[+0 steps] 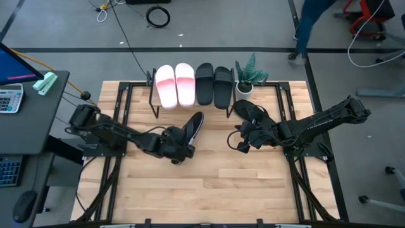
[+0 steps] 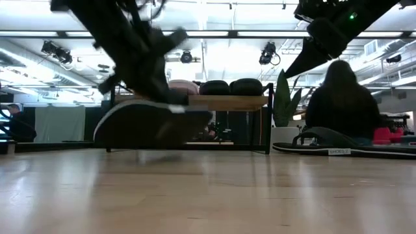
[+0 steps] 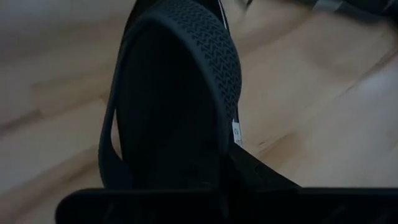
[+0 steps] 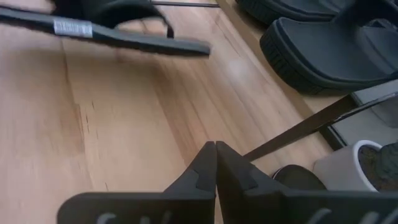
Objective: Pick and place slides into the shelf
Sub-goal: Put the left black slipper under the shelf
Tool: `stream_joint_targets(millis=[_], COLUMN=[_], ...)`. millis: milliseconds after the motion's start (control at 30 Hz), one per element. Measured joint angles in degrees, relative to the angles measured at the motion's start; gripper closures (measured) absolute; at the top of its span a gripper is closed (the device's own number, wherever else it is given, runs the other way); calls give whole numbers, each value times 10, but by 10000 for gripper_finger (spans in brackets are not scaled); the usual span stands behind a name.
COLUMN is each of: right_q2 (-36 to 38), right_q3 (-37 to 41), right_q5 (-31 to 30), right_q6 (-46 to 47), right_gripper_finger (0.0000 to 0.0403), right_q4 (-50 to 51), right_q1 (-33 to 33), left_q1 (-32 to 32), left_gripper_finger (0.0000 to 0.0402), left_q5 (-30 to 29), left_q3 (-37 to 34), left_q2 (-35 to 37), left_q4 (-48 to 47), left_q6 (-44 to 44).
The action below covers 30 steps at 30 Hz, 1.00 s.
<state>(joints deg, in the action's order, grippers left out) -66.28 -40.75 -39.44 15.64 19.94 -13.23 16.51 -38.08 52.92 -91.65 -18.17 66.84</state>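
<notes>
The shelf point(image 2: 227, 102) stands at the table's far edge. Two pale pink slides point(image 1: 175, 85) and two black slides point(image 1: 213, 85) lie on its top board. My left gripper point(image 1: 185, 142) is shut on a thin black flip-flop point(image 1: 194, 125) in front of the shelf. A second black flip-flop point(image 1: 253, 113) lies flat on its sole on the table, right of the shelf. My right gripper point(image 4: 215, 149) hovers just near of that flip-flop, shut and empty. My left gripper holds the flip-flop by one side of its strap, pinched between its two fingers; the exact spot is dark. The fingers run along the flip-flop's length. It is turned on edge, tread point(image 3: 205, 43) showing, lifted clear of the table point(image 2: 149, 120).
A small potted plant point(image 1: 248, 76) stands at the shelf's right end. A person point(image 2: 341, 97) sits beyond the table's far edge. A side desk with a calculator point(image 1: 9, 98) stands left of the table. Bare wood planks point(image 1: 209, 183) fill the near half.
</notes>
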Motion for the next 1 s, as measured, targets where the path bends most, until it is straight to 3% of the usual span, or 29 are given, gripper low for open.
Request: stream_joint_targets(millis=[367, 600, 700, 800, 1000], right_q2=[0, 0, 0, 0, 0], right_q3=[0, 0, 0, 0, 0], right_q5=[-12, -12, -12, -12, -13], right_q6=[-23, -23, -23, -24, -33], right_gripper_finger=[397, 397, 396, 396, 396], right_q4=[-3, -3, -3, -3, -3], right_q1=[0, 0, 0, 0, 0], left_q1=[-80, -155, -178, -179, -157], left_gripper_finger=[389, 322, 292, 266, 239], left_q5=[17, 25, 76, 113, 116], left_q3=[-1, 0, 0, 0, 24], left_q2=[-108, -114, -114, -114, -114], left_q4=[118, 166, 171, 174, 188], left_q6=[-7, -130, -130, -117, -141])
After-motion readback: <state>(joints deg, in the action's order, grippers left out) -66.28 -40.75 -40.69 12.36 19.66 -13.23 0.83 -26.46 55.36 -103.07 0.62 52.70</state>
